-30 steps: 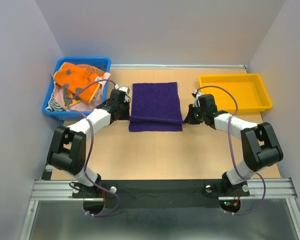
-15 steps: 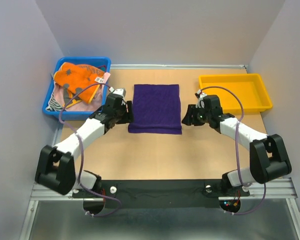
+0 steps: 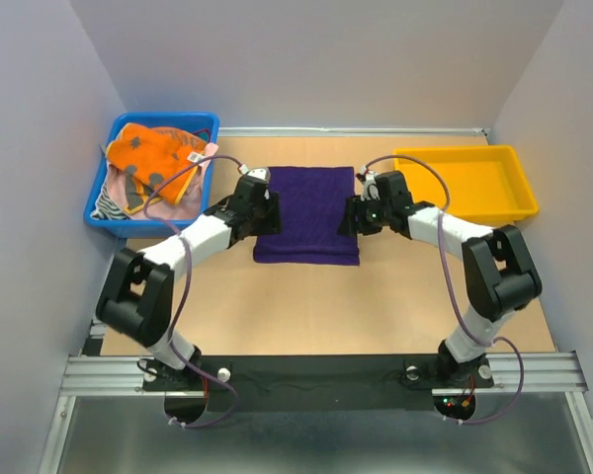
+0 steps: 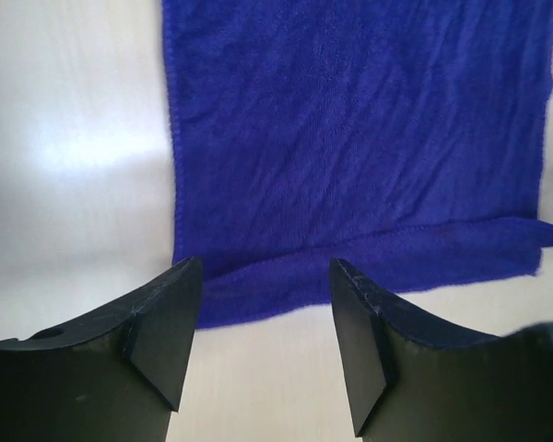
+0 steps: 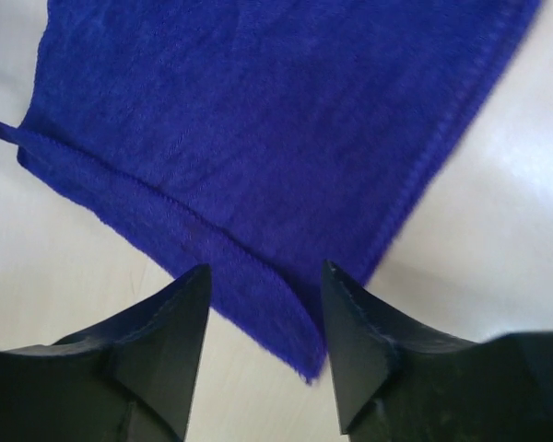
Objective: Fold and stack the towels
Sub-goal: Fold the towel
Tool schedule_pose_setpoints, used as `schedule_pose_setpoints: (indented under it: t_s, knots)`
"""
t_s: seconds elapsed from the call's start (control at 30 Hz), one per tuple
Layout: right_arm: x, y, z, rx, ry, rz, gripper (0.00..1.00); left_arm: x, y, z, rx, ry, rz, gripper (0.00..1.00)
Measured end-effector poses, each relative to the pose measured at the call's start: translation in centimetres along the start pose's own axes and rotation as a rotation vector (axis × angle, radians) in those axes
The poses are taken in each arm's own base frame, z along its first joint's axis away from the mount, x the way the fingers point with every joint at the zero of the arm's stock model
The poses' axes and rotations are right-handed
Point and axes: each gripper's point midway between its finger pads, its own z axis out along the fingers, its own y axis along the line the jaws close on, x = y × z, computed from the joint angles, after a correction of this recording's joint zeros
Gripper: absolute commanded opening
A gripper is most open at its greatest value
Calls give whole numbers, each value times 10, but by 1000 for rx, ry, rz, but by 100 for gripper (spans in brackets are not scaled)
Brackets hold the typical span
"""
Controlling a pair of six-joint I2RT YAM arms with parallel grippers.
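You are early in the job: only one towel is out, the purple towel (image 3: 307, 209), lying flat in the middle of the table (image 3: 306, 296) between the two arms. It looks folded once already, since in both wrist views a lower layer shows as a strip past the hemmed near edge of the top layer (a slightly uneven fold, the layers not quite flush). I'd judge it wants at least one more fold before it can start a stack. Your left gripper (image 4: 264, 276) sits at the towel's left side with its fingers apart and nothing between them, the towel's near left corner just ahead of the tips. Your right gripper (image 5: 265, 272) is at the towel's right side, also spread open and empty, over the near right corner. So neither hand has hold of the cloth yet. The rest of the work waits in the blue bin (image 3: 166, 118) at the far left of the table. There the orange-and-grey towel (image 3: 153, 150) lies crumpled on top and the pink towel (image 3: 173, 205) is bunched under it, showing at the near and right sides. A striped bit of cloth also shows at the bin's near left corner, and I can't tell which towel it belongs to. The yellow tray (image 3: 455, 183) at the far right holds nothing, and it may be where the stack is meant to go, though nothing in view settles that. Two towels unfolded, one partly folded, no stack begun.
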Motion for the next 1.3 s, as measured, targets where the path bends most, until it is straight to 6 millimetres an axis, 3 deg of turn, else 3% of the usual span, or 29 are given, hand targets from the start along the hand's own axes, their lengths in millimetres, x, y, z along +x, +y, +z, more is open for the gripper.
schedule_pose_setpoints:
  t_s: [0.17,0.47,0.7,0.93,1.17,1.3]
  knots:
    - [6,4,27,-36,56,-66,66,15,-2,34,-20,66,23,62]
    - [28,18,39,-120,127,-130,65,31,-7,44,-10,99,41,59]
    - [50,24,32,-160,163,-133,63,70,2,45,-24,170,38,58]
    - [66,28,17,-175,181,-130,62,78,-2,36,-3,161,12,58]
    - [71,35,3,-186,164,-135,62,88,-1,18,12,145,-22,58]
    - [85,33,0,-180,189,-111,61,99,4,16,2,157,-43,58]
